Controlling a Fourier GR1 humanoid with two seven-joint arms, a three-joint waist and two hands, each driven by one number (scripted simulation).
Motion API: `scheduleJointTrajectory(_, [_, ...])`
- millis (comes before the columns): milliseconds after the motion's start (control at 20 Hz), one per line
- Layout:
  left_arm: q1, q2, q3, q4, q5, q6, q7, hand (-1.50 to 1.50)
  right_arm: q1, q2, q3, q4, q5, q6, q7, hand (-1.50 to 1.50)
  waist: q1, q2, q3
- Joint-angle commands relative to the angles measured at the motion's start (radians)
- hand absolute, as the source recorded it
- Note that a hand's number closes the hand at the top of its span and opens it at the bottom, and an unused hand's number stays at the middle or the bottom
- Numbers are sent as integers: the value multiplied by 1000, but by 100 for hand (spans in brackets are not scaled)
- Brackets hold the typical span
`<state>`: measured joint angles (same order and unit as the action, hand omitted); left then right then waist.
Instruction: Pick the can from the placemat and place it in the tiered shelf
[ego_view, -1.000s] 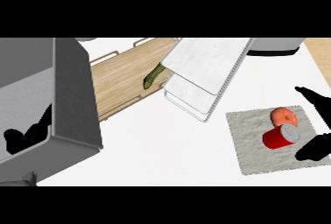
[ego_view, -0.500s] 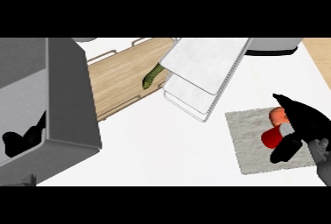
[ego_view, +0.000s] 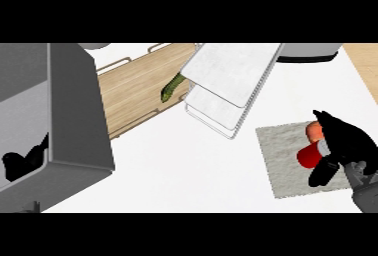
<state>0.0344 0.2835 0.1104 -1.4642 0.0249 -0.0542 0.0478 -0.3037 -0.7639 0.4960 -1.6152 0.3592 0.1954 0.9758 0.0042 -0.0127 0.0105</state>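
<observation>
A red can (ego_view: 306, 156) stands on the grey placemat (ego_view: 284, 160) at the right, next to an orange object (ego_view: 315, 131). My right hand (ego_view: 345, 147) comes in from the lower right and covers the can's right side. Its fingers stretch over the orange object and its thumb hangs below the can, so the hand is open around the can. The white tiered shelf (ego_view: 230, 82) lies tilted at the top centre, up and left of the mat. My left hand (ego_view: 21, 161) rests open at the far left edge.
A large grey box (ego_view: 70, 120) fills the left side. Beside it lies a wooden cutting board (ego_view: 140, 92) with a green vegetable (ego_view: 172, 88) near the shelf. A grey pot (ego_view: 306, 52) sits at the top right. White counter (ego_view: 184, 170) spreads between box and mat.
My right hand has moved left from the right edge onto the placemat and now hides part of the can. The left hand stays in place.
</observation>
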Motion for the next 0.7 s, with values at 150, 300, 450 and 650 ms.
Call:
scheduleJointTrajectory(150, [-20, -101, -146, 48, -96, -30, 7, 0, 4, 53, 31, 57, 57, 1, 12, -150, -14, 16, -11])
scheduleJointTrajectory(300, [-36, -95, -133, -1, -92, -62, 59, 0, 3, 47, 13, 112, 69, 6, -21, -150, -9, 16, -10])
scheduleJointTrajectory(450, [-24, -93, -98, 45, -110, -77, 5, 0, 12, 34, -12, 96, 54, 34, -23, -150, -13, 15, -11])
scheduleJointTrajectory(650, [-29, -111, -83, 47, -126, -93, 5, 0, 33, 39, -9, 179, 95, -3, -117, -150, -11, 17, -10])
